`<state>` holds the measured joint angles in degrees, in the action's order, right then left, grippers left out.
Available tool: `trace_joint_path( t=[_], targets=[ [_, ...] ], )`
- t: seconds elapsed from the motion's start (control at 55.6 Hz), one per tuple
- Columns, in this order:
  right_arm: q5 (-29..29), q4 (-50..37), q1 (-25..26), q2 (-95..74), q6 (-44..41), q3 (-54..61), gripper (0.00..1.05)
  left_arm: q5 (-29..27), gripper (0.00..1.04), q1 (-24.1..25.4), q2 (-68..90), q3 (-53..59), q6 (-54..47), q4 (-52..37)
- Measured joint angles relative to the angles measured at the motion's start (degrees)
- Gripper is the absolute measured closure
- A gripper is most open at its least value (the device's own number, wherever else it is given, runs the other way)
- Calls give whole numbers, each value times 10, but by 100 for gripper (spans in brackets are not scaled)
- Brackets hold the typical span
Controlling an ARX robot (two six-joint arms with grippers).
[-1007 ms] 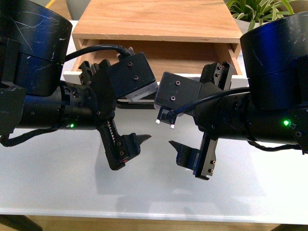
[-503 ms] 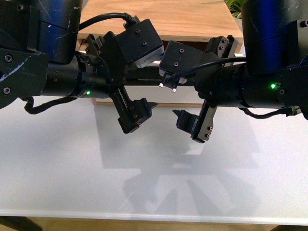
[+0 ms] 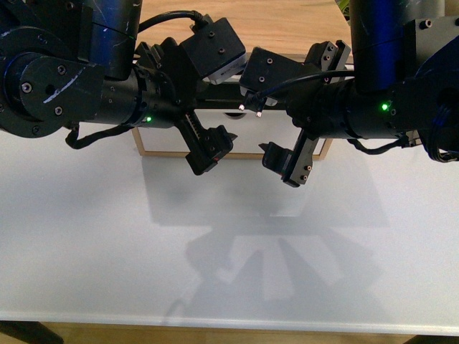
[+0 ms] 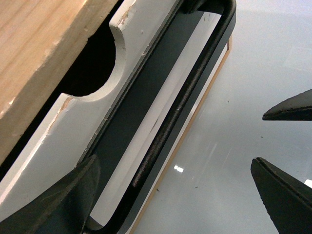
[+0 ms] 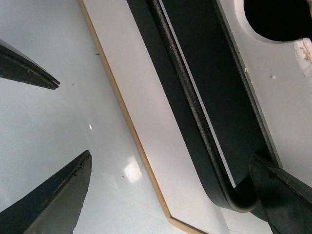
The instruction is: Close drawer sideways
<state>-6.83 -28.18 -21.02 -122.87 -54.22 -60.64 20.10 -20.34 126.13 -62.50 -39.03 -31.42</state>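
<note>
The drawer's white front panel shows between my two arms, under the light-wood cabinet top. In the left wrist view the black bar handle runs along the white panel, and the half-round notch opens onto a dark gap under the wood. My left gripper is open and straddles the handle, which lies near one finger. My right gripper is open around the handle's bent end, which is at one finger. The notch shows there too.
The white table spreads in front of the cabinet with the arms' shadows on it. The drawer front's thin wooden bottom edge sits close above the table. Both arms fill the space before the cabinet.
Both arms have moved away from the camera toward the cabinet. The drawer stood wide open with its inside showing; now its front sits close to the cabinet.
</note>
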Motion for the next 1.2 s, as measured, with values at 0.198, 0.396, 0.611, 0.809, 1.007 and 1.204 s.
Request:
trace_joint_path(
  t=[0.198, 0.396, 0.611, 0.809, 1.007, 1.204],
  targets=[
    [17, -17, 2, -19, -3, -17, 9, -21, 9, 1, 18, -30, 14, 10],
    [14, -22, 2, -19, -7, -15, 9, -32, 9, 1, 22, -32, 23, 12],
    [13, -22, 0, 8, 4, 12, 9, -25, 9, -2, 4, -11, 25, 5],
    [-5, -47, 5, 90, 67, 96, 9, -19, 9, 1, -81, 77, 63, -40],
    [20, -133, 48, 246, 203, 231, 9, -26, 9, 56, -238, 186, 212, -91],
    [90, -139, 92, 360, 243, 315, 9, -35, 9, 131, -350, 250, 297, -97]
  ],
)
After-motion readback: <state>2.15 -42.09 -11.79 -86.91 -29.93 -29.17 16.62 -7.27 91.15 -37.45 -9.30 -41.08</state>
